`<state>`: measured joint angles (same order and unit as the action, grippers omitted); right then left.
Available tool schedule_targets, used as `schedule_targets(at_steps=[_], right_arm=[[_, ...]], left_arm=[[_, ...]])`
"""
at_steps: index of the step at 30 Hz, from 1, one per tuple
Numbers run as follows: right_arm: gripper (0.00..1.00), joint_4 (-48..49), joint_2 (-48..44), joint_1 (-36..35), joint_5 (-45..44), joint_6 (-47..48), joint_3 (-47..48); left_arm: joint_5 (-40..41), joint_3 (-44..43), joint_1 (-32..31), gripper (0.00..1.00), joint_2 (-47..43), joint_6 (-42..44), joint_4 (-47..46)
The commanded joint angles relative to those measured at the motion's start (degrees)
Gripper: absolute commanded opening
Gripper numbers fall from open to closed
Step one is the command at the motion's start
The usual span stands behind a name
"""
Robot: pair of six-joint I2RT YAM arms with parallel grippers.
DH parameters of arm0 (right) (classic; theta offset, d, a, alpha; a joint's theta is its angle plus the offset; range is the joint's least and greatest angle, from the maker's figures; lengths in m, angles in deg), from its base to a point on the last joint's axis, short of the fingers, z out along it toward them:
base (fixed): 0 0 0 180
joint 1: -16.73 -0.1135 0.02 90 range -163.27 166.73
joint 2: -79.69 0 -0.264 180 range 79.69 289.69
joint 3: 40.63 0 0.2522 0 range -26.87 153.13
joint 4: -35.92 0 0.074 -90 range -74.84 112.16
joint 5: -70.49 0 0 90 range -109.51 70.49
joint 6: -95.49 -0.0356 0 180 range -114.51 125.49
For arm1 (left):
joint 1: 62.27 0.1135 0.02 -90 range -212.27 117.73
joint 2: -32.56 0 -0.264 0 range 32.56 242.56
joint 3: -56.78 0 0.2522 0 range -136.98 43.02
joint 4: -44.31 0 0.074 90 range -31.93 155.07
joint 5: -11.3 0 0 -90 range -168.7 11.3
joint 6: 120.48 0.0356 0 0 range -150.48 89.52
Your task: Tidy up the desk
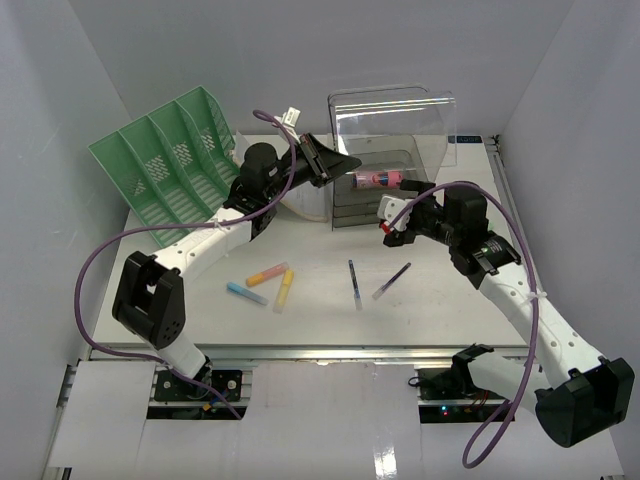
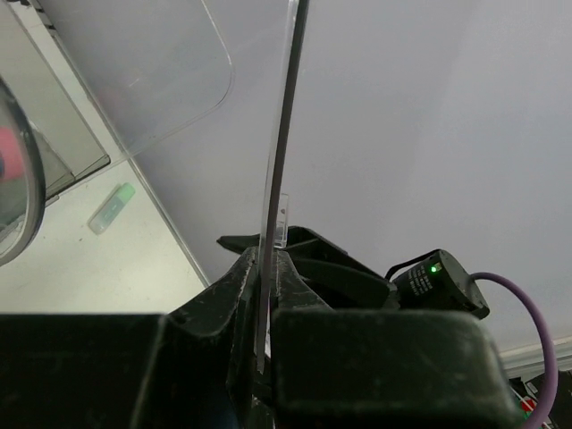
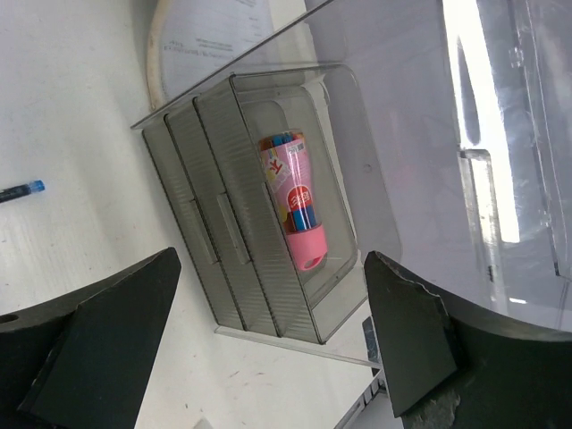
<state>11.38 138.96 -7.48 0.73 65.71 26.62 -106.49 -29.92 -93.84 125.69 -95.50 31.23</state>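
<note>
The white desk [image 1: 320, 325] holds a smoked drawer organizer [image 1: 395, 200] with a pink tube [image 1: 377, 179] in its top tray. My left gripper [image 1: 335, 163] is shut on the edge of the organizer's clear lid [image 1: 395, 125] and holds it raised; in the left wrist view the lid edge [image 2: 281, 134] runs up from between the closed jaws of the gripper [image 2: 266, 268]. My right gripper [image 1: 392, 222] is open and empty in front of the organizer [image 3: 232, 259], facing the pink tube [image 3: 295, 197]. A purple pen [image 1: 392, 281] lies on the desk below it.
A blue pen [image 1: 354, 283] lies left of the purple pen. Orange [image 1: 267, 273], yellow [image 1: 285, 290] and blue [image 1: 246, 293] highlighters lie front left. A green file rack [image 1: 165, 160] stands back left. A small green item [image 2: 111, 207] lies by the right wall.
</note>
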Motion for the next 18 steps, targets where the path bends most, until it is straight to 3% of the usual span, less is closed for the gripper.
schedule_targets(at_steps=[1, 6, 14, 18], right_arm=[[0.9, 4.4, 0.3, 0.1, -4.6, -2.3, 0.7], [0.9, 7.3, 0.6, 0.1, -7.0, -2.3, -0.7], [0.9, 6.5, 0.1, 0.2, -6.1, -2.3, -2.4], [0.9, 5.4, -0.5, 0.1, -5.0, -2.1, -5.8]], left_arm=[[2.9, 1.8, 0.7, 0.19, -3.8, -0.4, 5.5], [2.6, 2.3, 0.7, 0.57, -4.8, 1.3, 10.2], [4.4, 7.9, 0.7, 0.78, -11.9, 9.3, 19.7], [7.5, 11.8, 0.7, 0.81, -19.1, 13.5, 23.7]])
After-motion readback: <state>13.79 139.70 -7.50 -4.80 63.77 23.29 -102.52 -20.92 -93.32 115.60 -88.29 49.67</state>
